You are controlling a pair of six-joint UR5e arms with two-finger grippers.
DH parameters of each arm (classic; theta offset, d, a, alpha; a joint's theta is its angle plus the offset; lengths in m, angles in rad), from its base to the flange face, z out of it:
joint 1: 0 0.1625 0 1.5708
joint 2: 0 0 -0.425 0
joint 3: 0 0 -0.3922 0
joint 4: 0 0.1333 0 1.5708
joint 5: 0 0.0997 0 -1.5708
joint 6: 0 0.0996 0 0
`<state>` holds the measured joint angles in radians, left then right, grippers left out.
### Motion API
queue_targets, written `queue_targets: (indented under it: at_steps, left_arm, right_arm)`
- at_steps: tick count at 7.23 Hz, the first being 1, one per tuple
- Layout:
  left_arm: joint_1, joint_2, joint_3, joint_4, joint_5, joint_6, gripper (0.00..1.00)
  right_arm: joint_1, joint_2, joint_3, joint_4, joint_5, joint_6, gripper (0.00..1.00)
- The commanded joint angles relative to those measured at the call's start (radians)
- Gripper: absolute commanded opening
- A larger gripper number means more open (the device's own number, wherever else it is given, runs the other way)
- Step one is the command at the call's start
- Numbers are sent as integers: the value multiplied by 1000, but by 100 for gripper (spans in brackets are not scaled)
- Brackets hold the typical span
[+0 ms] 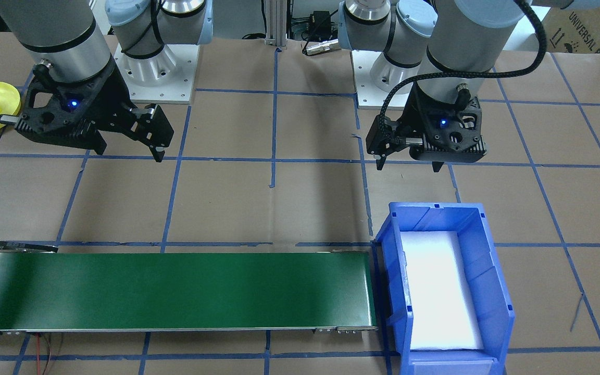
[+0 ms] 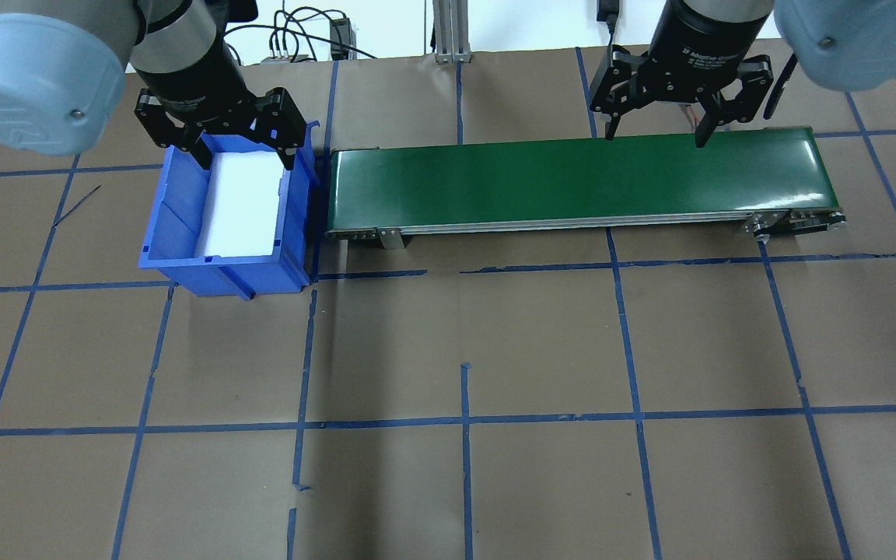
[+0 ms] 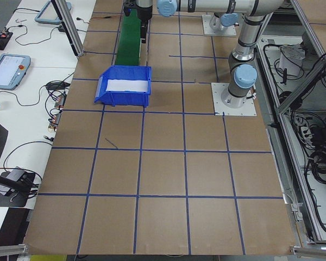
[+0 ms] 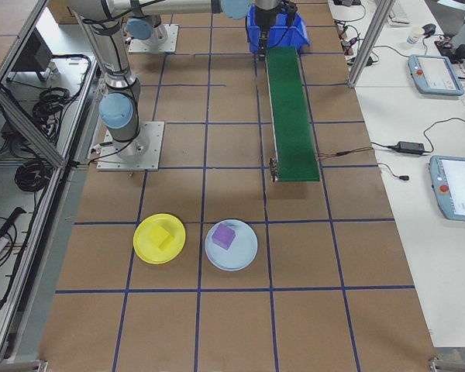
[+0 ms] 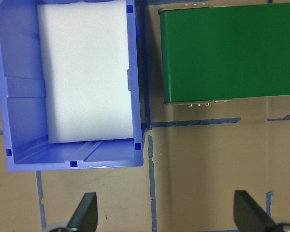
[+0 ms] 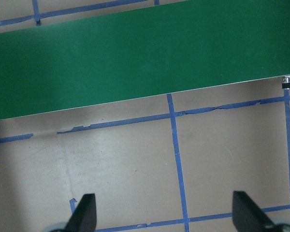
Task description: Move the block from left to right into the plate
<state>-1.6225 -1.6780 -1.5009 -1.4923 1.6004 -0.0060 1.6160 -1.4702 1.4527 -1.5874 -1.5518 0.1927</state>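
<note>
- Hovering above the desk (image 2: 463,342), both arms sit idle; the left gripper (image 2: 238,144) hangs over a blue bin (image 2: 183,233) lined with white foam (image 2: 238,202), fingers spread wide and holding nothing.
- The right gripper (image 2: 654,128) floats at the far edge of a green conveyor belt (image 2: 572,179), fingers also wide and empty.
- A yellow block (image 4: 163,236) already lies in a yellow plate (image 4: 147,249) at the desk's right end; a purple block (image 4: 224,235) lies in a pale blue plate (image 4: 244,256) just beside it.
- Bin and belt look bare, so the task appears finished.
- Risk: any further reach toward the plates could knock a block out, since both plates sit close together.
</note>
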Motion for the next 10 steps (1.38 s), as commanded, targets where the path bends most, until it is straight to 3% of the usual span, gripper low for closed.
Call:
queue_targets:
  at_steps: [1, 5, 10]
  left_arm:
    - [4, 3, 33, -79, -2, 11, 100]
    - [-8, 15, -10, -83, -4, -3, 100]
    - [1, 14, 5, -72, -5, 1, 100]
  right_arm:
    - [-2, -4, 6, 3, -8, 1, 99]
    - [-2, -4, 3, 1, -7, 1, 100]
    - [-2, -4, 5, 0, -10, 1, 100]
